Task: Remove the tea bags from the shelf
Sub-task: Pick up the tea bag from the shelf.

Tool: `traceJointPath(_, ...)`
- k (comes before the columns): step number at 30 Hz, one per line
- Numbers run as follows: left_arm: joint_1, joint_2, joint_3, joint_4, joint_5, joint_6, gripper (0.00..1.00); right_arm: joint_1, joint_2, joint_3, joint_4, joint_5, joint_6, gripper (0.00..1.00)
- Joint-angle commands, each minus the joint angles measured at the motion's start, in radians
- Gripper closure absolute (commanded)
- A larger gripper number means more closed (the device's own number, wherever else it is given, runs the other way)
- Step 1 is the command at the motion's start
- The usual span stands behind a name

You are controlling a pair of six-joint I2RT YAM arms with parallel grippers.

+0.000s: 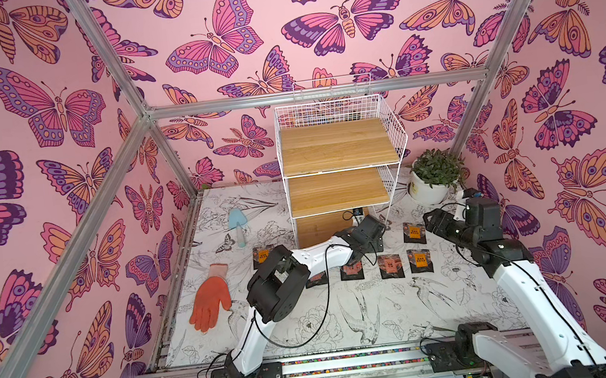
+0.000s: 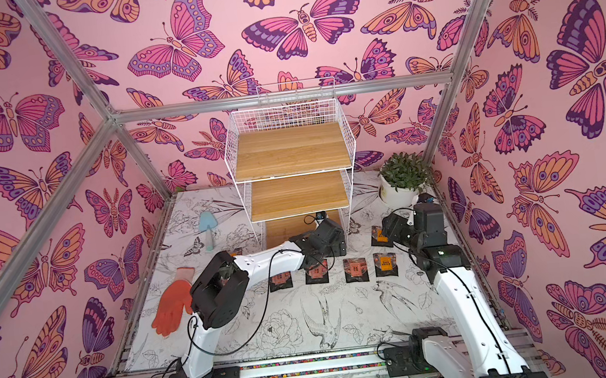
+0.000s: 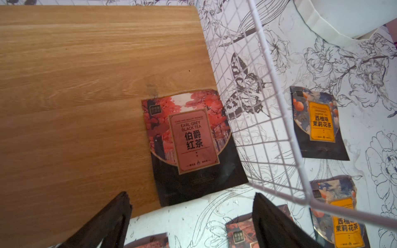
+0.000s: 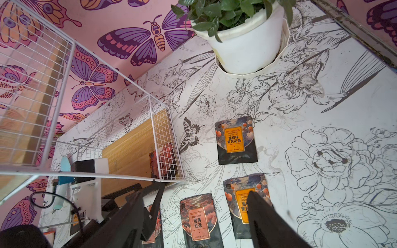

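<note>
Judged the final pick: the left gripper (image 3: 191, 194), jaws apart, is poised over the only tea bag (image 3: 193, 141) on the shelf (image 3: 86, 85), at its bottom board's front right corner; lowering and closing are needed next. The right gripper (image 4: 204, 191), jaws apart, is held above tea bags (image 4: 235, 139) on the worktop (image 4: 322, 107).

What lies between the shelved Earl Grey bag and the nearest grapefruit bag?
The shelf's wire side stands between the Earl Grey bag and the grapefruit bag, in the left wrist view.
</note>
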Motion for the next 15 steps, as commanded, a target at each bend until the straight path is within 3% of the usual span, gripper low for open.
traceJointPath(1, 0.005, 0.034, 0.033, 0.010, 0.018, 0.036, 0.09, -0.009, 0.001, 0.028, 0.016, -0.017, 0.010, 0.21)
traceJointPath(6, 0.004, 0.074, 0.078, 0.005, 0.027, 0.079, 0.09, -0.012, 0.006, 0.031, 0.017, -0.020, 0.010, 0.21)
traceJointPath(15, 0.004, 0.126, 0.130, -0.111, -0.055, 0.070, 0.09, -0.014, 0.017, 0.041, 0.021, -0.029, 0.010, 0.21)
